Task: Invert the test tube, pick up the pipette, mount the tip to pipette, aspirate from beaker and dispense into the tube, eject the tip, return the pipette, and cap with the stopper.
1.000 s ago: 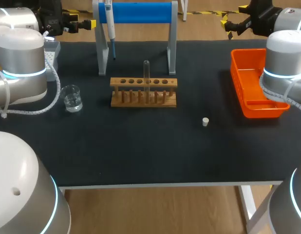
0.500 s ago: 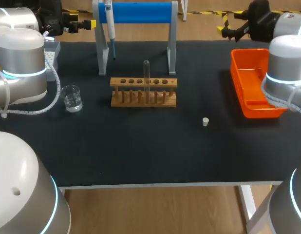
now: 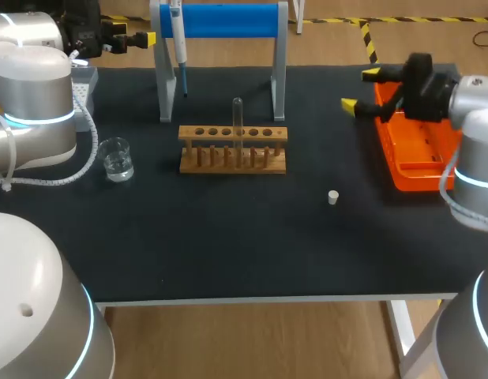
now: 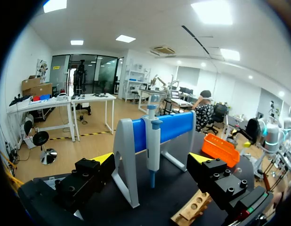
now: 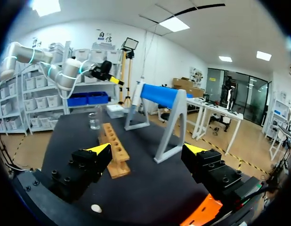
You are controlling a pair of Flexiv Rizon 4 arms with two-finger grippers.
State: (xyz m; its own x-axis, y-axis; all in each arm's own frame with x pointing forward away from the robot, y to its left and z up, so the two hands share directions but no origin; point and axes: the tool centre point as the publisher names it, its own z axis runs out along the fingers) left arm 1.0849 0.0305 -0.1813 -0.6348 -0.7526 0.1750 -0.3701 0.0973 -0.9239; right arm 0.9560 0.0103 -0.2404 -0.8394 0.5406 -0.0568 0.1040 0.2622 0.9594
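**A:** Entry check. Where is the test tube [image 3: 238, 126]?

**B:** Upright in a middle hole of the wooden rack [image 3: 232, 150]. The rack sits mid-desk [image 3: 228, 237], toward the far edge. Behind it, at the far edge, the pipette [image 3: 178, 39] hangs on the stand [image 3: 220, 20].

**A:** Status of the right gripper [image 3: 360, 88]?

**B:** Fingers spread wide, holding nothing. It is above the desk, just beside the far corner of the orange tray [image 3: 418, 170], which lies at the right edge.

**A:** And the left gripper [image 4: 150, 159]?

**B:** Also wide open and empty, at the far left corner, facing the pipette.

**A:** Remaining items?

**B:** The beaker [image 3: 116, 158], with some clear liquid, is near the left edge, apart from the rack. The stopper [image 3: 333, 197] lies alone between rack and tray, nearer the front edge.
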